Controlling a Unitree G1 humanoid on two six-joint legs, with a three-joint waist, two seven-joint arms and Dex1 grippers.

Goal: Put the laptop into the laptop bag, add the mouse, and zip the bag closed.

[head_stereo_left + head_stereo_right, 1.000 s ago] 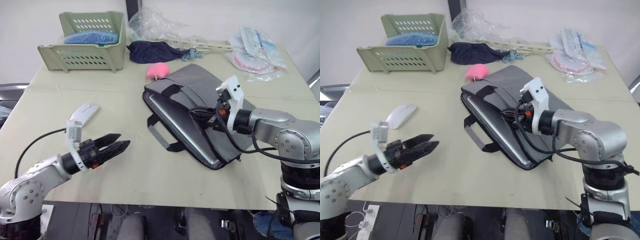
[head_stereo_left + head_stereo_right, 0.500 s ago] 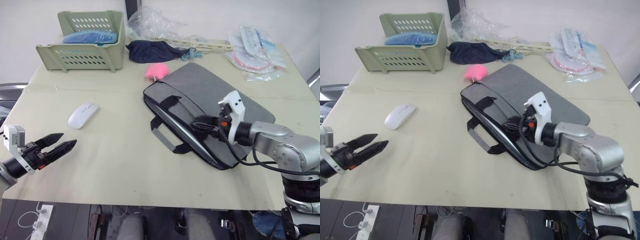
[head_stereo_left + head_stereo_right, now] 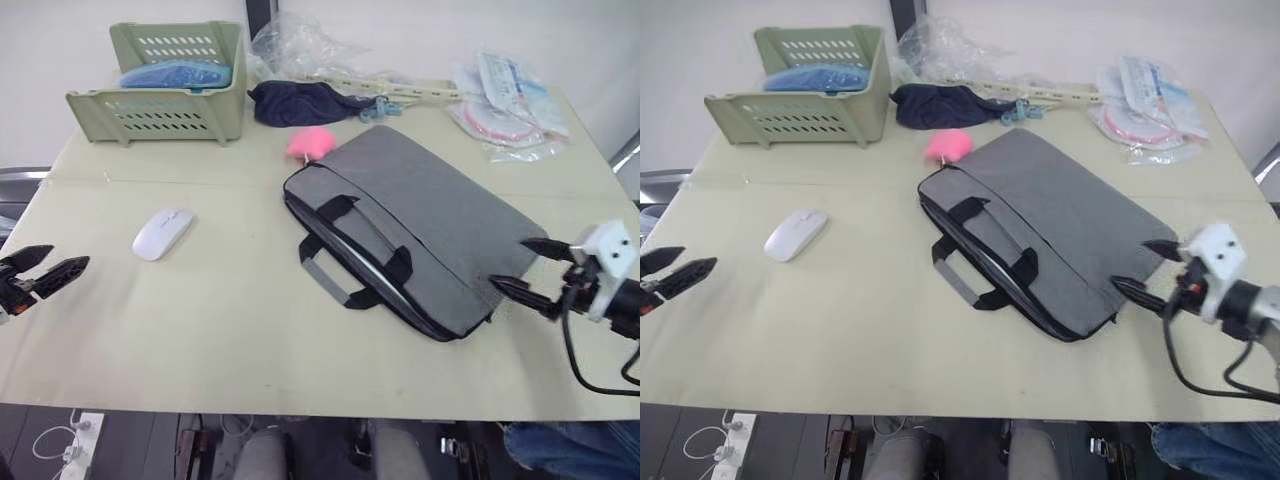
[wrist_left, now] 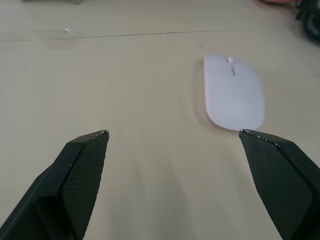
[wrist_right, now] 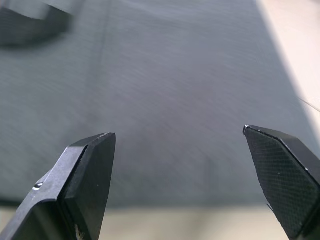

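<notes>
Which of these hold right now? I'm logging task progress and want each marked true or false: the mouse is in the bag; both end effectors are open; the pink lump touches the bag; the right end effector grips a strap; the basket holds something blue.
1. The mouse is inside the laptop bag. False: it lies on the table, apart from the bag.
2. The left end effector and right end effector are both open. True.
3. The pink lump sits against the bag's far corner. True.
4. The right end effector grips a strap. False: it holds nothing, beside the bag's near corner.
5. The green basket holds something blue. True.
</notes>
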